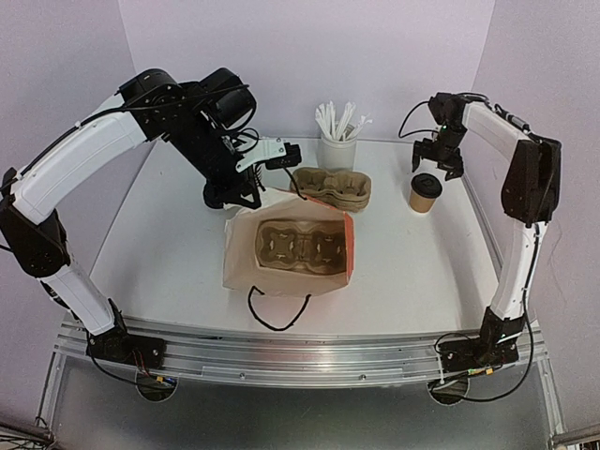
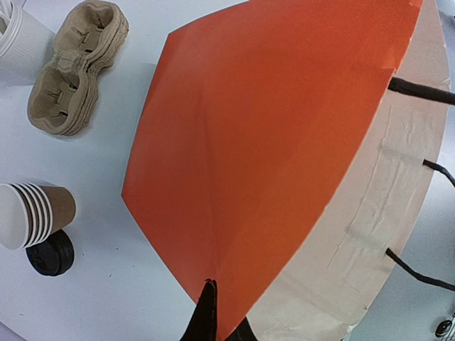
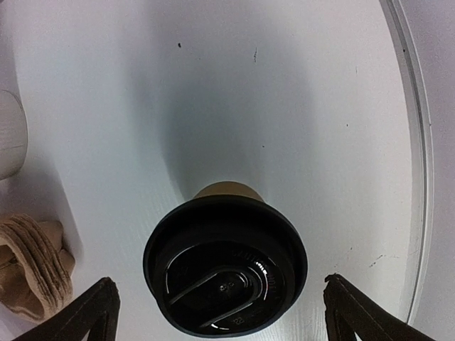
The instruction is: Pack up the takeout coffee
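from above, we see the takeout coffee (image 1: 425,192) standing upright on the table (image 1: 159,253) at the far right, well apart from the paper bag (image 1: 242,258), with the right fingers (image 1: 433,161) just above it. at the left wrist, the left fingers (image 2: 207,312) are pinched shut on the bag's orange edge. at the right wrist, the right fingers stand wide, one on each side of the black lid, touching nothing.

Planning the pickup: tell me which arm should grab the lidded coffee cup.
Right. Its open end effector hangs directly over the takeout coffee; the left end effector is shut on the bag rim.
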Controlling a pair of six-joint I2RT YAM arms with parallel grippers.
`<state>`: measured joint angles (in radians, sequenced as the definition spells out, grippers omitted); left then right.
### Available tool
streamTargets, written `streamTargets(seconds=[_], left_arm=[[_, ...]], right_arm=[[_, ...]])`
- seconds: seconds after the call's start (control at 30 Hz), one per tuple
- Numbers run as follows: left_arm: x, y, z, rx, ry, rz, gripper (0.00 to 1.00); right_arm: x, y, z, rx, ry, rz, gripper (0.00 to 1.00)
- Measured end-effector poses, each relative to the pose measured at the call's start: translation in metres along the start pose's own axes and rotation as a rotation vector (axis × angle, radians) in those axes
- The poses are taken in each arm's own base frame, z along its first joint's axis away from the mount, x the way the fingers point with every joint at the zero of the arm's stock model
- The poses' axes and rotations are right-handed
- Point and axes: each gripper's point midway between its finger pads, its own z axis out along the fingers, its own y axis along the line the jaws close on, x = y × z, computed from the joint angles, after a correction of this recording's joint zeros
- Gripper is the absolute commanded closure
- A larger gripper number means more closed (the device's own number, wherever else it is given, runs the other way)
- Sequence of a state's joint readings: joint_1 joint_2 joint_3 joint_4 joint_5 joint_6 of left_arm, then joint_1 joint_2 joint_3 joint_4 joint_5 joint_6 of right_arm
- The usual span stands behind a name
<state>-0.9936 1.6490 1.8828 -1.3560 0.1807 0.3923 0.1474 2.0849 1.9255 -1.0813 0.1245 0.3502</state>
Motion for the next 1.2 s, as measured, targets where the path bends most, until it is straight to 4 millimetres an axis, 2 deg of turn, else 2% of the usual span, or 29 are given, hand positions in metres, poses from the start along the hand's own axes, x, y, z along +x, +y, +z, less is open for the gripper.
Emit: streamTargets(seconds=[0.23,0.5,0.73,0.9,1.2], left_arm=[[0.000,0.000,0.000,0.003,0.000,0.000,1.00],[0.000,-0.001,0.000,0.008,-0.002,0.000,1.00],[0.000,-0.001,0.000,0.008,-0.002,0.000,1.00],[0.000,-0.001,0.000,0.008,-0.002,0.000,1.00],[0.000,-0.001,0.000,0.008,-0.002,0.000,1.00]], right_arm=[[0.010,-0.007,0.018,0.079,0.052,-0.048,0.18],[0.013,-0.010,0.022,0.092,0.069,-0.052,0.27],[0.014,-0.009,0.023,0.091,0.075,-0.050,0.30],[0.016,-0.011,0.026,0.089,0.063,-0.040,0.36],[0.019,-0.015,0.030,0.083,-0.023,-0.018,0.36]])
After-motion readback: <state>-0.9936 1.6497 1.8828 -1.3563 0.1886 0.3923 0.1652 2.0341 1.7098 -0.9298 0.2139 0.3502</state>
